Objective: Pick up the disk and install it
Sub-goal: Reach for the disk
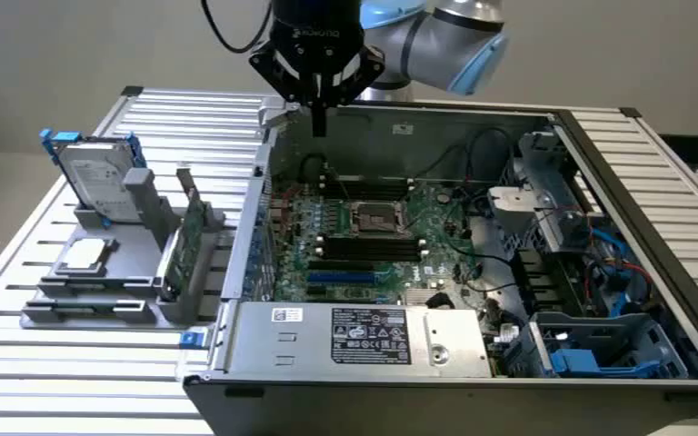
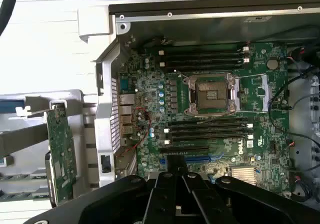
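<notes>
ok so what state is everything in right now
fingers: shut, empty, above the open case
disk: standing in the rack, not picked up
computer case: open, side panel off
circuit card: upright in the rack

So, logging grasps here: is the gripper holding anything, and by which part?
Nothing. The gripper is shut and empty; the disk stands in its rack.

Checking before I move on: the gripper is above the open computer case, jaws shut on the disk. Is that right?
Not quite. The gripper is above the open computer case, jaws shut, but on nothing; the exterior view shows the disk standing in the grey rack at its left.
</notes>
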`<action>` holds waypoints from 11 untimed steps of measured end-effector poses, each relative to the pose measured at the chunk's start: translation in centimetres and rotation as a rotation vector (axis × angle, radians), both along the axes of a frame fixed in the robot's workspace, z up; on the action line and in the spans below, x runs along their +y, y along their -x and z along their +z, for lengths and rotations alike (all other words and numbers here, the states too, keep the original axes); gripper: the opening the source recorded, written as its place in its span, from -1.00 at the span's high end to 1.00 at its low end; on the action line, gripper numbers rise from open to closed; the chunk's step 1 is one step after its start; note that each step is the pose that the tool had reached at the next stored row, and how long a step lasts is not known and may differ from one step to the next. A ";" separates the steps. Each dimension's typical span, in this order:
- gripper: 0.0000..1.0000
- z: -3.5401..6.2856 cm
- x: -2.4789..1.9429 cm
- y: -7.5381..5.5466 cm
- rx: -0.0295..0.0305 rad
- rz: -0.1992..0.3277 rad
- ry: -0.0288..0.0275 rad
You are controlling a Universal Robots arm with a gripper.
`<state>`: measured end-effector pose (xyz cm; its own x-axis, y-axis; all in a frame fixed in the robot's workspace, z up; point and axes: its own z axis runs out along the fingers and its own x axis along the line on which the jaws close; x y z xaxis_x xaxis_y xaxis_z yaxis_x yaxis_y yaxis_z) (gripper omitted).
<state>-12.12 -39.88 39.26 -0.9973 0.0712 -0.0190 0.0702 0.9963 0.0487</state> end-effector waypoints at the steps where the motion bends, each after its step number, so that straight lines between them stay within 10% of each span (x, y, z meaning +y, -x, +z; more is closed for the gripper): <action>1: 0.79 0.00 0.00 0.0 -0.0001 0.000 0.0000; 11: 0.79 0.00 0.21 0.5 0.0001 0.000 0.0000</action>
<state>-12.63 -39.67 39.26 -0.9973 0.0711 -0.0189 0.0701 0.9964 0.0487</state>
